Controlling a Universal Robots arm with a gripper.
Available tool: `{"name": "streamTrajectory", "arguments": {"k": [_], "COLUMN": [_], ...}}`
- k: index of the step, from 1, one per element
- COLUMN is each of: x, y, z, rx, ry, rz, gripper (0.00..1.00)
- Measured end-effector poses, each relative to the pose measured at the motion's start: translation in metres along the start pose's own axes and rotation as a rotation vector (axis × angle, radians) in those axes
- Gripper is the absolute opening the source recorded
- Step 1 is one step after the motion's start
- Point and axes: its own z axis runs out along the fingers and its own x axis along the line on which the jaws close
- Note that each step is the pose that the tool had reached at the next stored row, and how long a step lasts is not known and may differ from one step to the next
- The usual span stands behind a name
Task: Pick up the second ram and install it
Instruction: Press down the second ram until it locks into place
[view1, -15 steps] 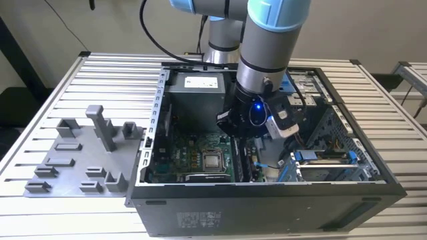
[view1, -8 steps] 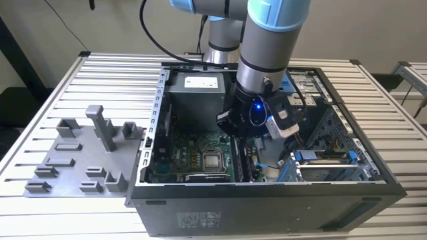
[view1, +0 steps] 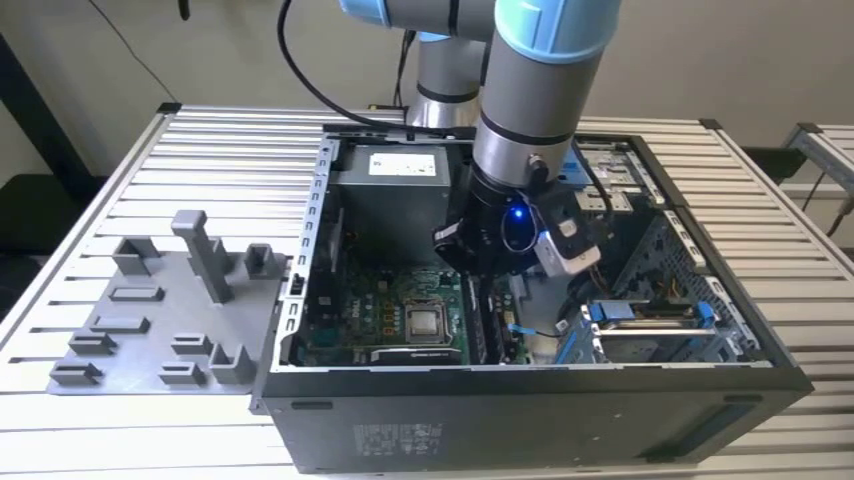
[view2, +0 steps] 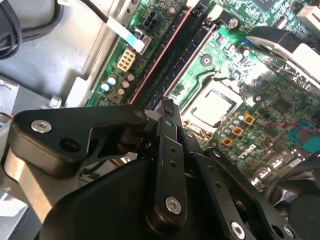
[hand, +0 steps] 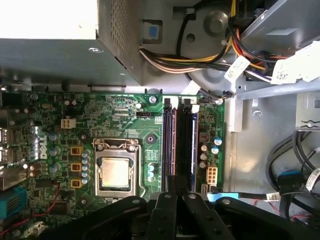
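In the exterior view the arm reaches down into the open PC case (view1: 534, 390) on the slatted desk (view1: 80, 440). The hand (view1: 470, 262) hangs low over the motherboard (view1: 387, 320), above the RAM slots (view1: 487, 325) that lie beside the CPU socket (view1: 424, 322). A grey holder tray (view1: 160, 310) sits on the desk outside the case, on the side away from the drive cage (view1: 654, 330); its slots look empty from here.

In the second wrist view the fingers (view2: 167, 125) appear drawn together, pointing down at the slots (view2: 172, 65). A dark stick seems to lie along one slot, next to the socket (view2: 212, 107); the hand does not have hold of it, and I cannot tell whether it is the second ram.

In the first wrist view the slots (hand: 180, 145) run straight out from the fingers (hand: 176, 197), beside the socket (hand: 116, 172). At least one slot holds a dark stick, its edge just beyond the fingertips. The power supply (hand: 65, 55) and a bundle of cables (hand: 170, 60) sit past the far end of the slots.

My judgement: the work is at the install step, with the hand lined up on the slot. Seating calls for a square, even push along the stick's length so both end latches catch. Cables (hand: 295, 165) beyond the slots, away from the socket, crowd the hand's flank.
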Motion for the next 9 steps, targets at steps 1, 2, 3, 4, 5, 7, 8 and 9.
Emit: {"name": "streamTrajectory", "arguments": {"k": [1,2,3,4,5,7,8,9], "x": [0.0000,0.0000,0.0000,0.0000,0.0000,0.0000,0.0000,0.0000], "y": [0.0000,0.0000,0.0000,0.0000,0.0000,0.0000,0.0000,0.0000], "z": [0.0000,0.0000,0.0000,0.0000,0.0000,-0.0001,-0.0001,0.0000], "rx": [0.0000,0.0001,0.0002,0.0003,0.0003,0.0004,0.0004,0.0004], "ry": [0.0000,0.0001,0.0002,0.0003,0.0004,0.0006,0.0007,0.0007], "rz": [-0.013,-0.028,-0.044,-0.060,-0.076,-0.110,-0.125,-0.139], "gripper": [0.11,0.11,0.11,0.11,0.11,0.11,0.11,0.11]}}
